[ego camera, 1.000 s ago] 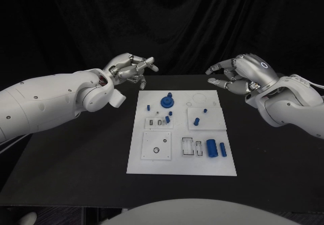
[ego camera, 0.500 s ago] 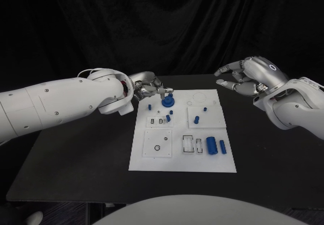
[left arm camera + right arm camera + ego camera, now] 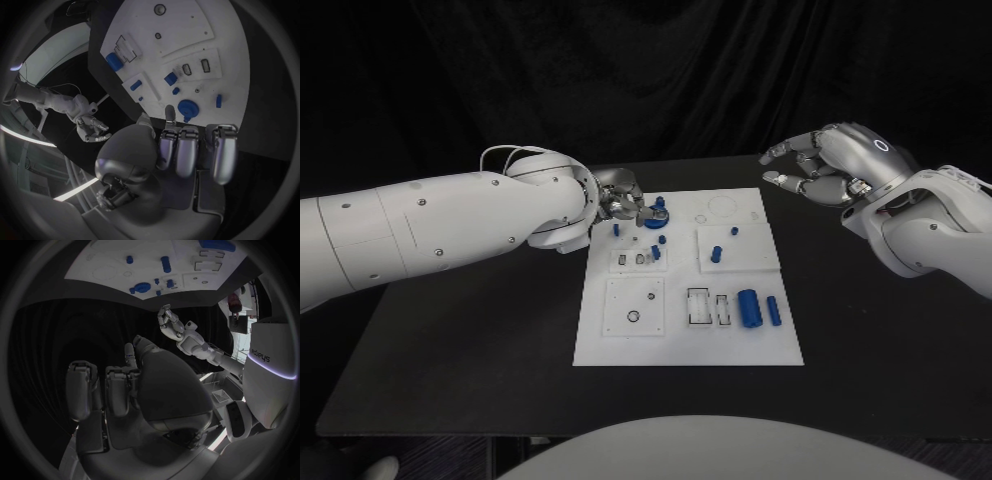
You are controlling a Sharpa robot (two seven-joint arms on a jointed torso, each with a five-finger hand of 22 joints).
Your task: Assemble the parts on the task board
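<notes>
The only writing that can be read is "sharpa" on a white panel (image 3: 263, 359) at the rim of the right wrist view; the task board (image 3: 687, 345) itself carries no legible marks.

Going left to right in the head view, the left arm (image 3: 430, 225) sweeps in from 9 o'clock, and the left hand (image 3: 623, 203) sits over the board's far-left corner, at about 11 o'clock on the plate. Its fingers (image 3: 187, 150) are curled and nearly closed, with nothing seen between them; the tips lie just beside the round blue knob part (image 3: 656, 215), and whether they touch it I cannot tell.

The board lies in the middle of the black table (image 3: 459, 350). Its raised white blocks hold cut-out slots: a square block (image 3: 635, 306) at 8 o'clock with a small ring hole, and two rectangular slots (image 3: 710, 307) at 5 o'clock. Just beside those slots lie two blue cylinders (image 3: 750, 309), side by side. Small blue pegs (image 3: 715, 254) stand near the plate's centre.

Bare table runs wide on both sides of the board and along its near edge.

The right hand (image 3: 831, 165) hovers at 2 o'clock, beyond the board's far-right corner, well apart from every part, fingers loosely curved and separated, holding nothing.
</notes>
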